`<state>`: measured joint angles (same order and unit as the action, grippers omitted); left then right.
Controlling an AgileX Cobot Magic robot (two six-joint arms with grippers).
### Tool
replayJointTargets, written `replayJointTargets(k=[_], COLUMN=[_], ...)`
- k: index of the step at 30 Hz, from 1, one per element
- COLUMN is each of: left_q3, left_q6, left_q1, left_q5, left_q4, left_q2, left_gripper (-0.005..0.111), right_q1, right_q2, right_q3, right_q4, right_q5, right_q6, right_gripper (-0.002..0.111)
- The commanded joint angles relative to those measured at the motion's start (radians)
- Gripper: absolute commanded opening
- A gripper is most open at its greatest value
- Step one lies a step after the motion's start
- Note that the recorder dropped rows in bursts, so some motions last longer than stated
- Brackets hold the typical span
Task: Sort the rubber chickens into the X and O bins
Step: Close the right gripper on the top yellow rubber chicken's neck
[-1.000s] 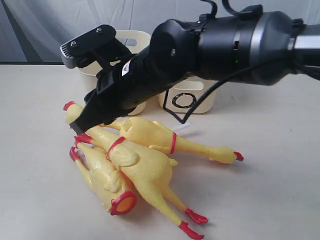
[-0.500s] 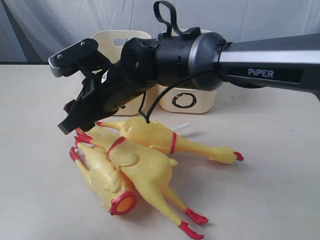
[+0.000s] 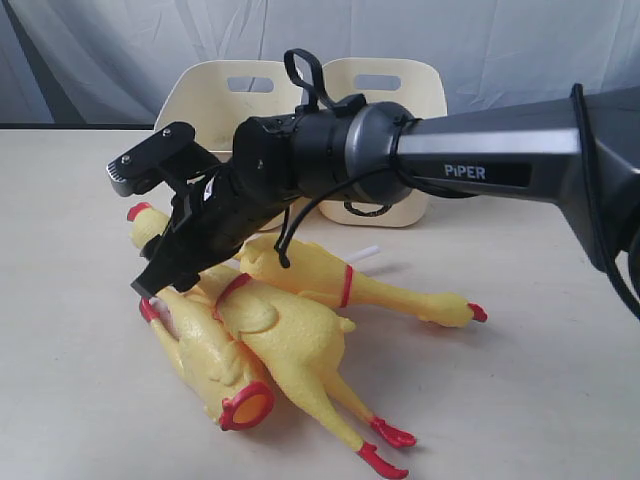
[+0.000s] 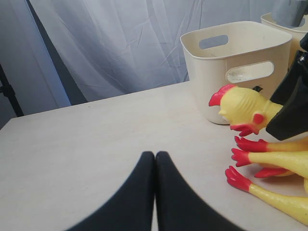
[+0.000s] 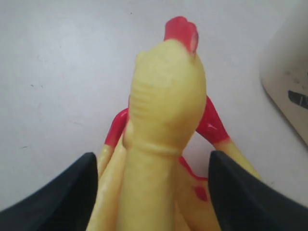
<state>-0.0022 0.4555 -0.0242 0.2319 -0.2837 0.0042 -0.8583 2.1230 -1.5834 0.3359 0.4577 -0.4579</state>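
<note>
Straddling neck of chicken (image 5: 166,91) w/ R claw (image 5: 153,161) spread, head pointing fwd along claw axis

Exterior camera sits low over the beige table (image 3: 540,380), facing the cream plastic tubs (image 3: 215,95) at the back. Left wrist camera skims the tabletop toward the yellow rubber chicken head with red comb (image 4: 243,108). Right wrist camera looks down, very close, on that same head.
</note>
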Motion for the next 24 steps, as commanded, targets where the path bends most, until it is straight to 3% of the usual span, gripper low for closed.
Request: replayJointTargets(k=[1, 14, 24], left_q3=[0.002, 0.002, 0.002], left_q6=[-0.003, -0.003, -0.003], left_q1=[0.003, 0.003, 0.003], left_q5=[-0.007, -0.007, -0.007], left_q4=[0.001, 0.001, 0.001], left_q2=[-0.004, -0.004, -0.004], left_gripper=[0.0, 0.0, 0.0], right_q1=[-0.002, -0.002, -0.002], right_q2=[-0.001, -0.001, -0.049], right_q3=[-0.006, -0.006, -0.006], right_q4=[-0.012, -0.014, -0.01], right_q5=[0.008, 0.033, 0.033], right_q6=[-0.006, -0.006, 0.037], right_gripper=[0.059, 0.001, -0.001])
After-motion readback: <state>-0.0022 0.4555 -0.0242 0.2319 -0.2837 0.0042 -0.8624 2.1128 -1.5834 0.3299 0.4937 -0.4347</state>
